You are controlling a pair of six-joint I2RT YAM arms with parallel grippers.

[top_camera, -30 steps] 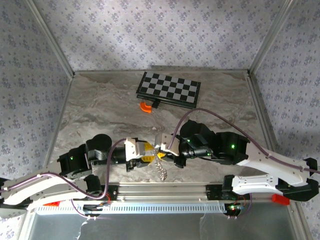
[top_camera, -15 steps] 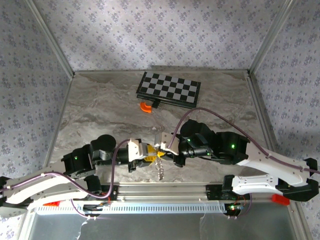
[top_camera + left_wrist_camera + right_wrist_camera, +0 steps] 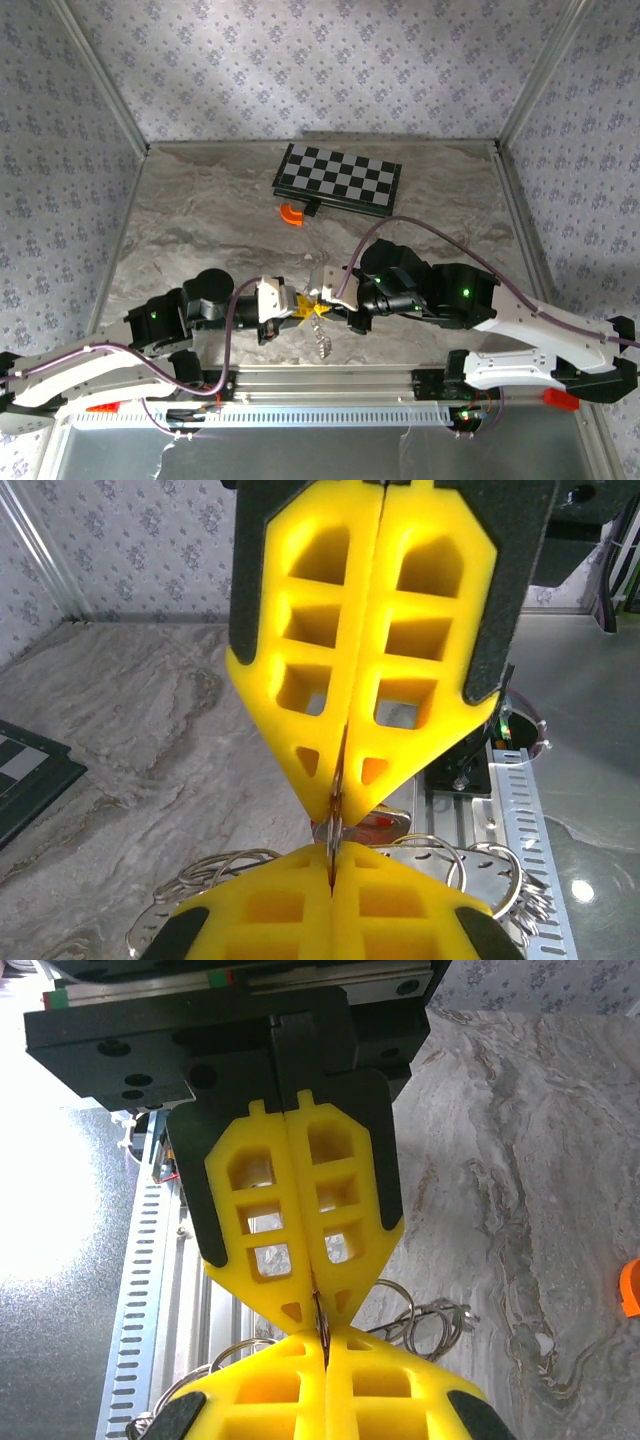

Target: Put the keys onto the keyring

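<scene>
Down near the front edge of the table (image 3: 200,220), top view: the left claw (image 3: 298,306) has just snapped fully shut, tip to tip with the right claw (image 3: 318,300), also shut. The keys (image 3: 322,342) dangle below them, off the table.

Left wrist cam: both pinch a thin metal sliver, with the red key (image 3: 378,822) just behind.

Right wrist cam: same pinch, wire loops hanging alongside. Can't pick the keyring out of them. I'd say both now grip the bunch, ready for threading.
</scene>
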